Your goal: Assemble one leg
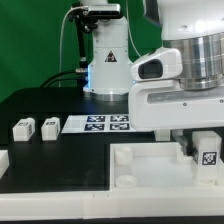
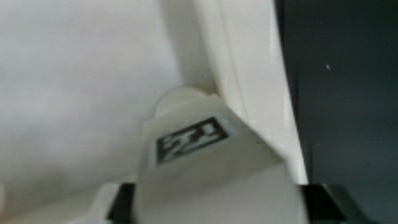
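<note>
My gripper (image 1: 204,147) is shut on a white leg (image 1: 209,158), whose black-and-white tag faces the camera. It holds the leg upright over the corner of the large white slab (image 1: 150,172) on the exterior view's right. In the wrist view the leg (image 2: 192,140) runs between my two dark fingers (image 2: 125,205). Its far end points into the slab's corner beside the raised rim (image 2: 240,60). I cannot tell whether it touches the slab. Two more legs (image 1: 22,128) (image 1: 49,125) lie on the black table at the exterior view's left.
The marker board (image 1: 100,123) lies flat behind the slab, in front of the robot base (image 1: 105,60). Another white part (image 1: 3,160) shows at the left edge. Black table (image 2: 347,80) runs beside the slab's rim.
</note>
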You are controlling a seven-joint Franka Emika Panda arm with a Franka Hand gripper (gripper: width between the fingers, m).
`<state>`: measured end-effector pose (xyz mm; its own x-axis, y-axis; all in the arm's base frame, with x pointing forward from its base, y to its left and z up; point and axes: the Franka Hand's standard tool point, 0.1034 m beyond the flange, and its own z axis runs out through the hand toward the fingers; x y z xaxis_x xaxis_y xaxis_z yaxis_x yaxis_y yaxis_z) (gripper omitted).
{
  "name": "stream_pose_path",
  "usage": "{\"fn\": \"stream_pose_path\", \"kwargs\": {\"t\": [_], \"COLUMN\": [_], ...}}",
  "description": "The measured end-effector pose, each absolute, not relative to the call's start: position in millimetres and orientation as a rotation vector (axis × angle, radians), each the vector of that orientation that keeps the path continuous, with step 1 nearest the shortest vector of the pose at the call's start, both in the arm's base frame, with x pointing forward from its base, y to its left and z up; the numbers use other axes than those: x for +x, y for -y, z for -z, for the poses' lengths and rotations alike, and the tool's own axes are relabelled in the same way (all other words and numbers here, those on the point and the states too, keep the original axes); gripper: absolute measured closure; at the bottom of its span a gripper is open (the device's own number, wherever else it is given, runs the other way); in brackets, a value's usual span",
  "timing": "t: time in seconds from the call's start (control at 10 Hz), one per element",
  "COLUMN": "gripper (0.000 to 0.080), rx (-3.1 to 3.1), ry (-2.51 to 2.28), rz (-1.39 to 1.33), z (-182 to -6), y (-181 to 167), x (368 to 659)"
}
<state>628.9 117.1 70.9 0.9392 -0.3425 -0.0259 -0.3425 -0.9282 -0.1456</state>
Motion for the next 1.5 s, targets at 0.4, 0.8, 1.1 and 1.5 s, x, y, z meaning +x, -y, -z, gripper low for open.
{"fn": "stream_pose_path", "kwargs": {"t": [0.4,0.8,1.1,1.5], "gripper": [0.0500,0.0500,0.0500,0.0177], "rx": [-2.733,-2.204,-2.112,-2.556], "ry": [-1.191,-1.932,-2.025,-1.449], "rz": [-0.066,-0.185,-0.205,-0.079], "z": [-67.9,-67.7,-67.7,-66.6], "y": [-110,-112,-113,-125], "x": [628,629,630,629]}}
